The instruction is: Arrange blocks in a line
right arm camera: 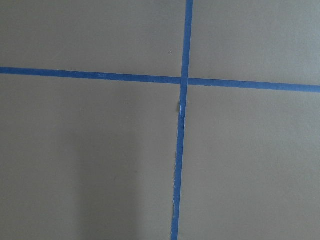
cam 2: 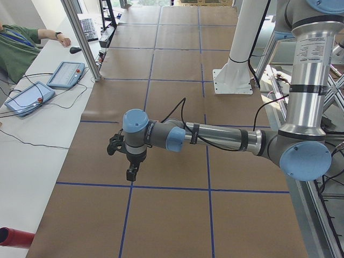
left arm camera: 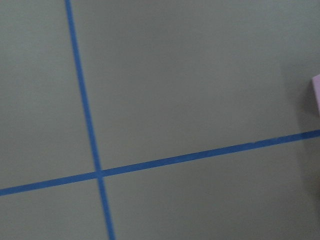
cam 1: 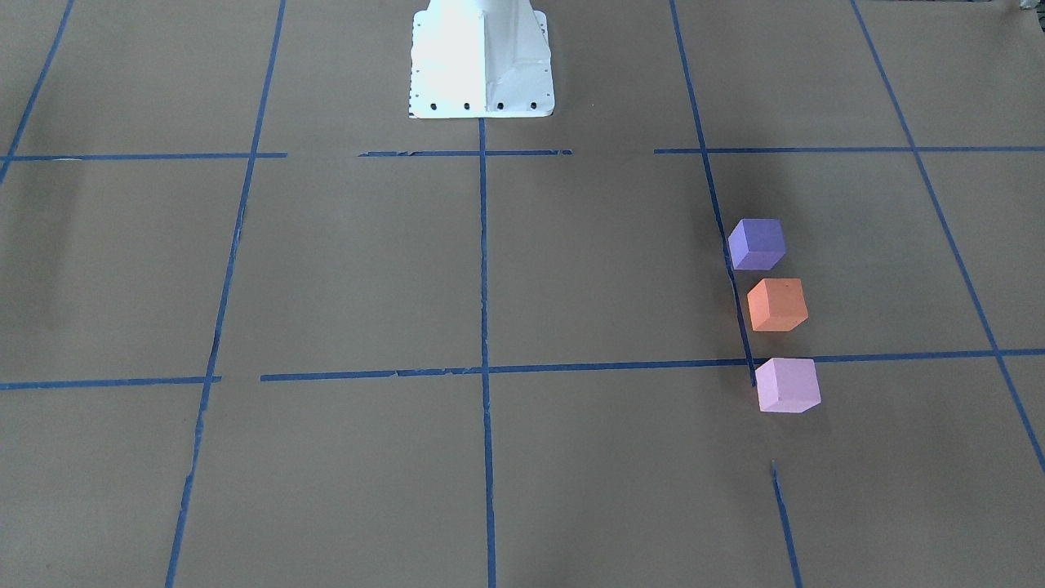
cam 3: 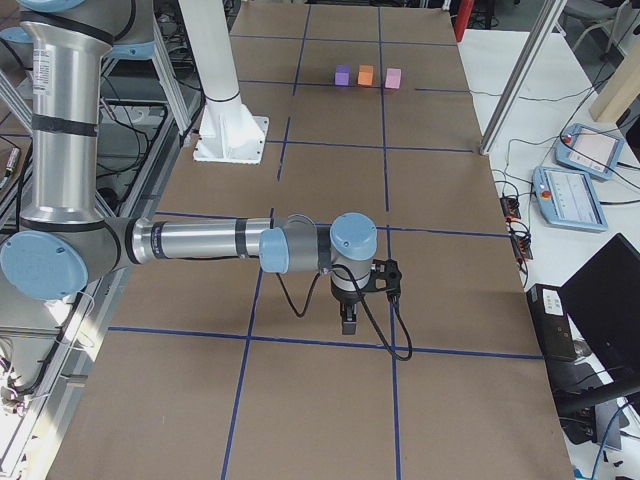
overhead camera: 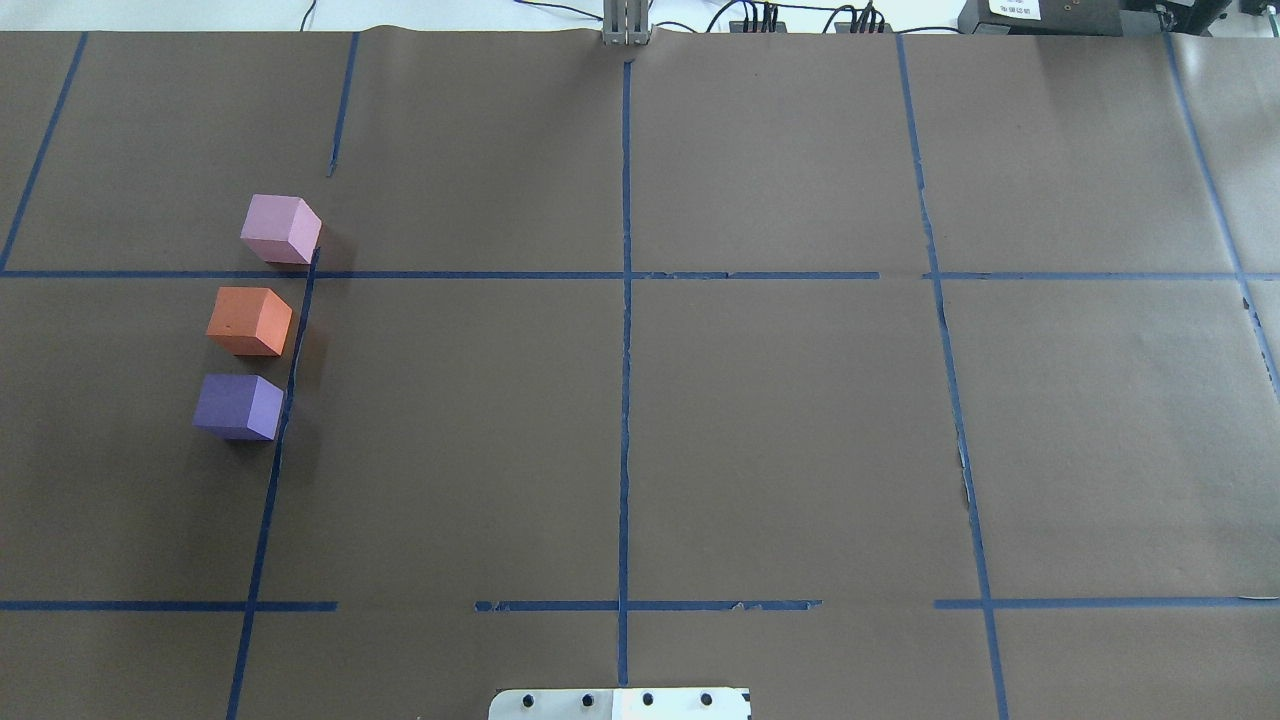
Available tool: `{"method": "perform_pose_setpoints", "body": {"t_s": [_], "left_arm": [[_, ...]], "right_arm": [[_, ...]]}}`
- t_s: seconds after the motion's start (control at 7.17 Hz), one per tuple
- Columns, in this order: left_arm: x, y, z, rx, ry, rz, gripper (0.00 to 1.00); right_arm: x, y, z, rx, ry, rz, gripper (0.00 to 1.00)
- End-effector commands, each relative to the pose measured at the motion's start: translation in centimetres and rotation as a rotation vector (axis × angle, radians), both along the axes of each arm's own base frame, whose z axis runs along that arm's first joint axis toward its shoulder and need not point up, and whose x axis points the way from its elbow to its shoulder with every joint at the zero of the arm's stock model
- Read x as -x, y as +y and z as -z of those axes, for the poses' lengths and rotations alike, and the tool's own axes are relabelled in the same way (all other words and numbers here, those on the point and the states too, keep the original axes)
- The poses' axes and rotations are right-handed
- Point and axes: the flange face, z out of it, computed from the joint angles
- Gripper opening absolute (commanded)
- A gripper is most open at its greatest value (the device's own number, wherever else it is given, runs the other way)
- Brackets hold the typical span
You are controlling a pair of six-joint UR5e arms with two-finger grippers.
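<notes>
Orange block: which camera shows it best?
Overhead exterior: the orange block sits large and unobstructed. Front-facing shows it about as well; exterior right shows it tiny and far; exterior left and both wrist views do not show it.

Brown paper [overhead camera: 800, 430] covers the table, and blue tape lines [overhead camera: 625, 400] divide it into a grid. In the left-end view, a far tablet [cam 2: 66, 74] and a near tablet [cam 2: 24, 99] lie on a white bench [cam 2: 43, 145] between nine and ten o'clock. A person in a green shirt [cam 2: 16, 51] sits at ten o'clock, and a red tube [cam 2: 15, 237] shows at eight. In the right-end view, a dark laptop [cam 3: 605, 300] sits between three and four o'clock.
</notes>
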Motion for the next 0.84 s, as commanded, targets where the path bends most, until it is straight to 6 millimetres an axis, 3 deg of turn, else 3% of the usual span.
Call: {"method": "perform_pose_setpoints", "body": {"t_s": [0.0, 0.7], "left_arm": [[1.69, 0.72, -1.52, 0.013, -0.004, -0.006, 1.0], [1.69, 0.54, -1.47, 0.01, -0.014, -0.004, 1.0]], "right_arm": [[0.0, -0.02, 0.02, 0.0, 0.0, 0.0, 1.0], [0.0, -0.02, 0.02, 0.0, 0.0, 0.0, 1.0]]}}
